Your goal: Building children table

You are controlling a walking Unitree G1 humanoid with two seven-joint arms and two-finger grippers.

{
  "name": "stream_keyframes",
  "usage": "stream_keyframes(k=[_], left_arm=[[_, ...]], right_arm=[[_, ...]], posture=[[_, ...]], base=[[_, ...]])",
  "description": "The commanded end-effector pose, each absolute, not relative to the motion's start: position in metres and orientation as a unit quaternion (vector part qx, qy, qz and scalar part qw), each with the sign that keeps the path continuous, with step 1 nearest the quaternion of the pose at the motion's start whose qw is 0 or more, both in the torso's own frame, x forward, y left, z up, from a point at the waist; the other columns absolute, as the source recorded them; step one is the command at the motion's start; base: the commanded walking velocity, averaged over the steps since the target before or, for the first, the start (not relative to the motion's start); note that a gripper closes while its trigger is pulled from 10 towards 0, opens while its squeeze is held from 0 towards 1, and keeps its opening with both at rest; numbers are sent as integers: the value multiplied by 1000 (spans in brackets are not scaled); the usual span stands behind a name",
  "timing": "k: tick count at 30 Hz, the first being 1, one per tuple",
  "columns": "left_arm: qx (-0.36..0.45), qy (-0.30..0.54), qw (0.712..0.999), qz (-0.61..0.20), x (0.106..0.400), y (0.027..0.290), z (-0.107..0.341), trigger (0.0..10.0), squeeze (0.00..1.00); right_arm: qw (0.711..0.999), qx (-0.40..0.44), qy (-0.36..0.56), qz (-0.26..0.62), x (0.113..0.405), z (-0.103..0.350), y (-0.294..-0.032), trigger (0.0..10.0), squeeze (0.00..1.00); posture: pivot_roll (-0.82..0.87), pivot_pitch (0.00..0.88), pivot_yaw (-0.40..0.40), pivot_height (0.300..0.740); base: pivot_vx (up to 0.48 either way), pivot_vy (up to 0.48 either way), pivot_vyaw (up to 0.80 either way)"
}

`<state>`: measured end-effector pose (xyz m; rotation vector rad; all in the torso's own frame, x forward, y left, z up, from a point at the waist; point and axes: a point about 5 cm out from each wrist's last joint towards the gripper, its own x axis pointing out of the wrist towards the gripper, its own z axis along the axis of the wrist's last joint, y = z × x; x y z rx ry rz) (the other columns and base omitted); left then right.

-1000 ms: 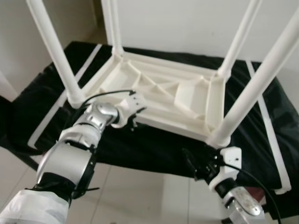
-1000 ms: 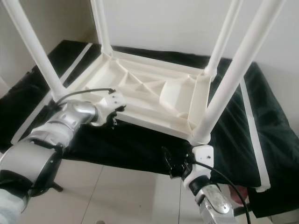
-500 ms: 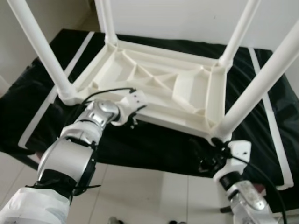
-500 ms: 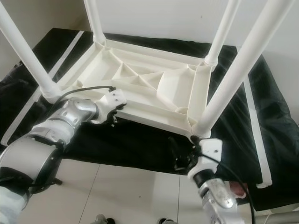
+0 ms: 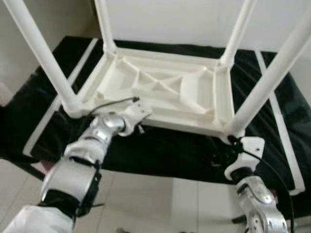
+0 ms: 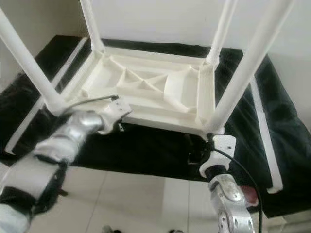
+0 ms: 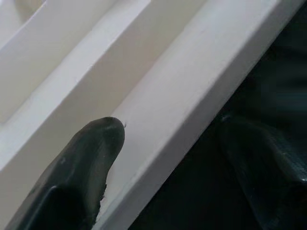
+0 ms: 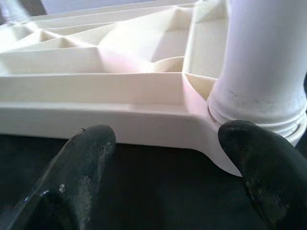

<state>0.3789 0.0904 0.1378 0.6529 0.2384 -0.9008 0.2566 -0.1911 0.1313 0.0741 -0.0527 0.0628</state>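
I see the white children's table [image 5: 160,92] upside down on a black cloth [image 5: 160,150], legs up, my left gripper [image 7: 168,158] spread astride its near rim, one finger inside, my right gripper [image 8: 168,158] open at the near right corner leg [image 8: 264,62], gripping nothing.

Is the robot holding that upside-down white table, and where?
The left gripper straddles the table's near rim, not visibly clamped. The right gripper is open at the near right corner, holding nothing.
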Motion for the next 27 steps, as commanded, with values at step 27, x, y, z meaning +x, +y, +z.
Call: stream_keyframes(k=[27], left_arm=[[147,126,817,-544,288,-36,97,10000,0]], right_arm=[[999,18,-20,28,294,120,-203,10000,0]], posture=[[-39,92,30,740]], base=[[0,0,0]])
